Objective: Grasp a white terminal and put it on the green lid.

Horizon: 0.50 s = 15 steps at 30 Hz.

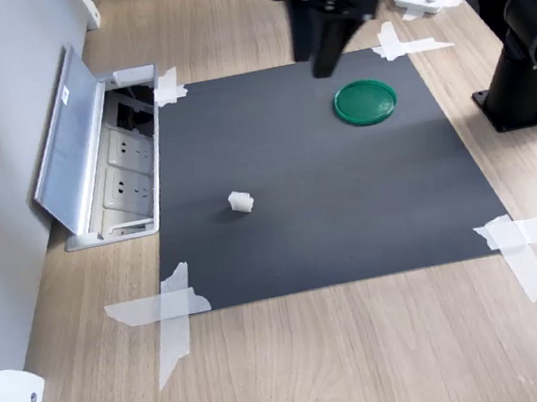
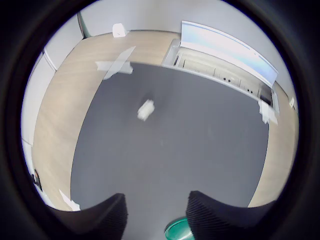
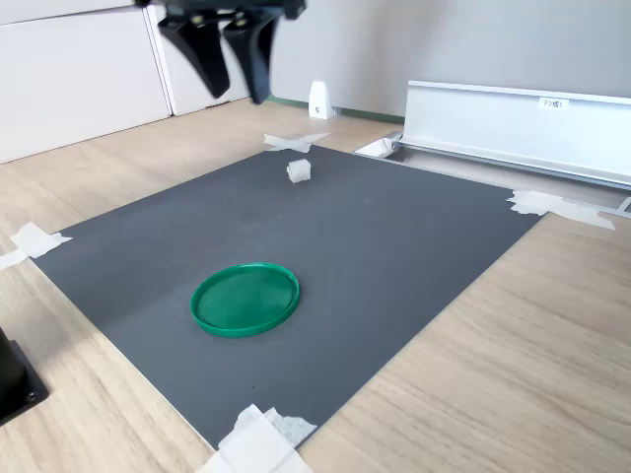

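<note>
Lying loose on the dark mat (image 1: 352,219) well apart from the green lid (image 1: 366,101), the white terminal (image 1: 240,202) looks light, rigid and slippery, best pinched across its 2 flat sides by the empty, spread gripper (image 3: 235,61).

Office desk (image 1: 305,377) with a built-in flip-up socket box (image 1: 127,166).

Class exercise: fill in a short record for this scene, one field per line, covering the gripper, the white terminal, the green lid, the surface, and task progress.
gripper: open, empty, raised above the mat
white terminal: lying alone on the mat, apart from the lid
green lid: flat on the mat, nothing on it
surface: black mat taped at its corners to a wooden table
task progress: terminal not yet grasped
</note>
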{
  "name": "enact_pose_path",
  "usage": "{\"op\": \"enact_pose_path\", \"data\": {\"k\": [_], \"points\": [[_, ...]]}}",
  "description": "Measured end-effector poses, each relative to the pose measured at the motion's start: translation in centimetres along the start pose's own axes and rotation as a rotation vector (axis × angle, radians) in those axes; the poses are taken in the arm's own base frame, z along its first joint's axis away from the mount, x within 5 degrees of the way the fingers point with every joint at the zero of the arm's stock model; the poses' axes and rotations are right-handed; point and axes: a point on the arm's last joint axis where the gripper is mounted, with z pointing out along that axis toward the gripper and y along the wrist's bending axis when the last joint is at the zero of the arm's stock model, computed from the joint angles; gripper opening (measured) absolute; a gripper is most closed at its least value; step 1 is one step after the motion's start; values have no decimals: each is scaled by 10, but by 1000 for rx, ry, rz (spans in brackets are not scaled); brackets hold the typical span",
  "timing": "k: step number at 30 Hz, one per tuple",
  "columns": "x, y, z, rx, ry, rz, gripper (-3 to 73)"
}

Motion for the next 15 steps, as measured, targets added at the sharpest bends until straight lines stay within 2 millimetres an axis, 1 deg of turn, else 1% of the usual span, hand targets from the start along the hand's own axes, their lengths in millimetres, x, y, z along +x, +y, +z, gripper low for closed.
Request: {"op": "enact_pose_path", "data": {"k": [3,6,9,12,15], "points": [[-15,-6,6,-9,15,2,576],[-29,-7,15,-6,33,-24,587],[-43,7,23,-5,49,-74,590],[-54,20,30,-20,56,-84,590],[-62,29,45,-40,96,-88,590]]}}
